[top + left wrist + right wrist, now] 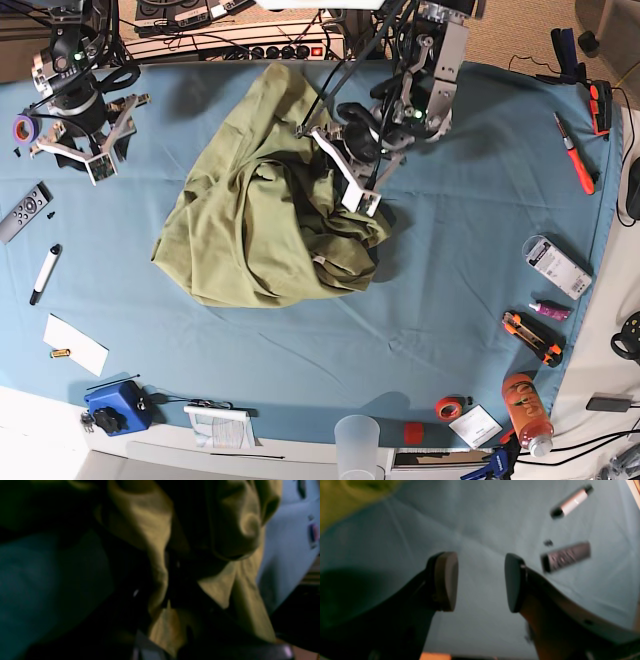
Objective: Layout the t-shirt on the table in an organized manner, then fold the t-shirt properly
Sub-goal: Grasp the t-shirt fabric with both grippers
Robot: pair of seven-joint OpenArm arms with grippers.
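the olive-green t-shirt (pixel 215 245) lies crumpled near the middle of the blue-covered desk (pixel 450 310), a little left of centre. one narrower part stretches toward the far side, while the broad part spreads nearer and to the left. deep folds run through it, and its right part is bunched up in a heap.

the left fingers (pixel 357 195) are over that right part, closed on a pinch of the cloth; the left wrist view shows a narrow fold of it running between them. the right fingers (pixel 446 580) are partly open with nothing between them, well apart from the shirt, at the far left.

further out on the left, a purple tape roll (pixel 26 128) sits at the far end, then come a grey remote (pixel 25 212), a marker (pixel 46 274) and a white card (pixel 80 349). a blue box (pixel 118 407) is at the near left edge, and a clear cup (pixel 357 447) at the near edge around the middle.

on the right, a red screwdriver (pixel 575 155) lies toward the far side. nearer are a clear case (pixel 557 265), a small purple tube (pixel 550 310), an orange and black cutter (pixel 532 338) and an orange bottle (pixel 527 410), with a red tape roll (pixel 450 408) to the bottle's left.
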